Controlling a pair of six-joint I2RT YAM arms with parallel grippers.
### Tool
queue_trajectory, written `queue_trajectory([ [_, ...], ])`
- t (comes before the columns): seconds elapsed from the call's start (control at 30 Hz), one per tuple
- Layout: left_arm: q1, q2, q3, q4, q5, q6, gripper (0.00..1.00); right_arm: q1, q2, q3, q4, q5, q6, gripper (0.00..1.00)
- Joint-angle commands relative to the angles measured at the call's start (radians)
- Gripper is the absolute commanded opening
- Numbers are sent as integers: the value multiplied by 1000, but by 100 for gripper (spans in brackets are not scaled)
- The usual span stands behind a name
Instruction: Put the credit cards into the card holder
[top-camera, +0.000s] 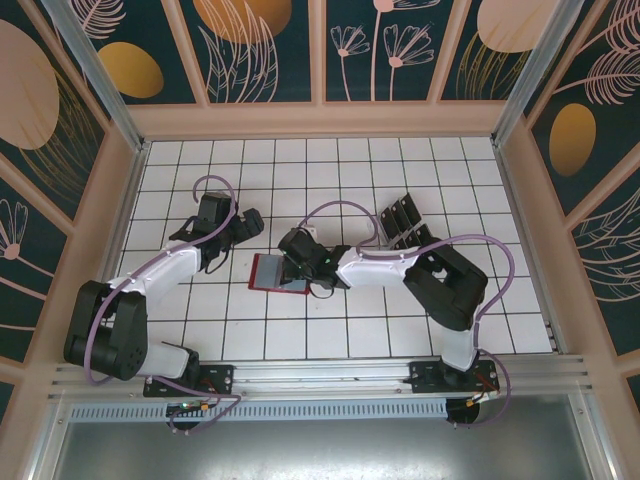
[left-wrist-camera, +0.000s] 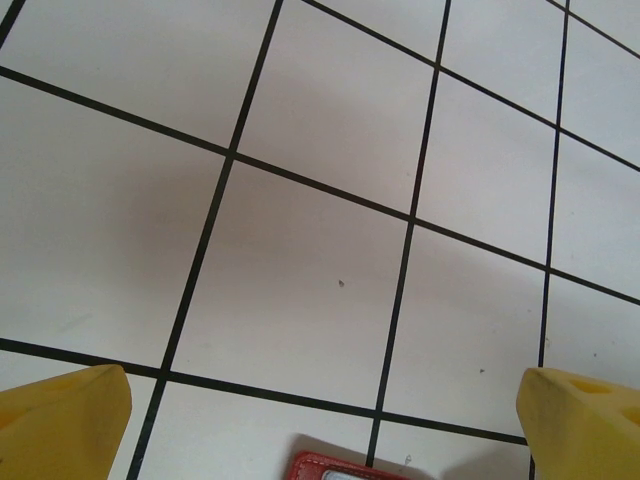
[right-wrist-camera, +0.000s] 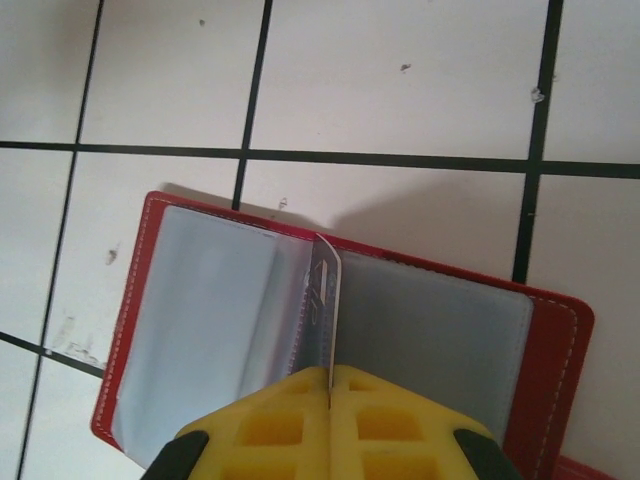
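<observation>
The card holder (right-wrist-camera: 555, 350) lies open on the tiled floor, red with clear sleeves inside; from above it shows at centre (top-camera: 268, 272). My right gripper (right-wrist-camera: 330, 375) is shut on one grey credit card (right-wrist-camera: 325, 290), held on edge right above the holder's middle fold. In the top view that gripper (top-camera: 300, 258) hangs over the holder's right side. My left gripper (left-wrist-camera: 325, 410) is open with nothing between its yellow fingertips (left-wrist-camera: 70, 415), just beyond the holder's red corner (left-wrist-camera: 335, 466), and sits left of it (top-camera: 247, 226). Several more credit cards (top-camera: 400, 218) stand to the right.
The standing cards lean in a row in a rack behind the right arm's forearm (top-camera: 385, 268). White tiles with black lines cover the floor (top-camera: 330, 170). Patterned walls (top-camera: 320, 50) enclose the work area on three sides.
</observation>
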Motion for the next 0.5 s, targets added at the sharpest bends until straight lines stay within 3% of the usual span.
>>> queue_trajectory([
  [0.0, 4, -21, -7, -13, 19, 19, 98, -26, -18, -9, -137, 50, -95, 0],
  [0.47, -4, -32, -38, 1, 142, 38, 99, -163, -77, -64, -125, -50, -260, 0],
])
